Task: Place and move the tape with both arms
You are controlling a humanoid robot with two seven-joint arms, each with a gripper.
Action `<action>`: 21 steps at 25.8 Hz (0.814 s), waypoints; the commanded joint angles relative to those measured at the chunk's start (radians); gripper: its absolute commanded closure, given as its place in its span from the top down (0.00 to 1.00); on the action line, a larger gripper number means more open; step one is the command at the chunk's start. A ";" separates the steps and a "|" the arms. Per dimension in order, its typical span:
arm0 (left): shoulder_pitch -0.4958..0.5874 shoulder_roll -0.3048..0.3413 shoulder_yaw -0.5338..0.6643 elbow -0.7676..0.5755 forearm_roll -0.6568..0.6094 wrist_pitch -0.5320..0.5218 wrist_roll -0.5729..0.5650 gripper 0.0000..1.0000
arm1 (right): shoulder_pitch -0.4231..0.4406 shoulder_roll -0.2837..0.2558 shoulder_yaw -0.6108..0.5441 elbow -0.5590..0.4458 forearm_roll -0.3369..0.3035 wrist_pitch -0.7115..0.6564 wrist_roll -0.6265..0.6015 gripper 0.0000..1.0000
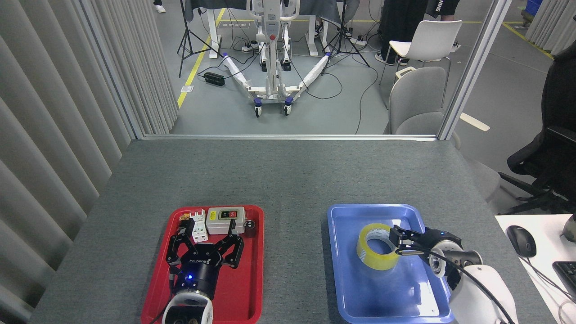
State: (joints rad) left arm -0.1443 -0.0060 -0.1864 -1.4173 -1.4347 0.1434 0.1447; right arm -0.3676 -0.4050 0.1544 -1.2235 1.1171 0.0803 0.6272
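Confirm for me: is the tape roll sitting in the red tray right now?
No. The tape roll is in the blue tray, with the right gripper at its rim.

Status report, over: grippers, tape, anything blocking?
Left gripper open over red tray. Right gripper letting go of tape, in blue tray. Nothing blocking.

The left gripper (204,236) points forward from the lower left, its black fingers (173,245) spread wide, blue light lit. The right gripper (397,243) reaches leftward from its white forearm (479,294), fingers opening.
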 commanded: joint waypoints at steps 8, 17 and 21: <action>-0.001 0.009 0.005 0.008 0.000 0.001 0.001 1.00 | 0.202 0.109 -0.262 -0.151 0.259 -0.234 -0.531 0.99; -0.014 0.009 0.018 0.006 0.000 -0.001 0.001 1.00 | 0.400 0.124 -0.292 -0.323 0.290 -0.255 -0.621 0.99; -0.021 0.018 0.018 0.006 -0.001 -0.001 0.001 1.00 | 0.404 0.152 -0.296 -0.326 0.282 -0.254 -0.626 0.99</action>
State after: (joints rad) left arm -0.1623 0.0056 -0.1690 -1.4110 -1.4345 0.1430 0.1457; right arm 0.0240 -0.2723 -0.1396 -1.5428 1.4039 -0.1753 0.0060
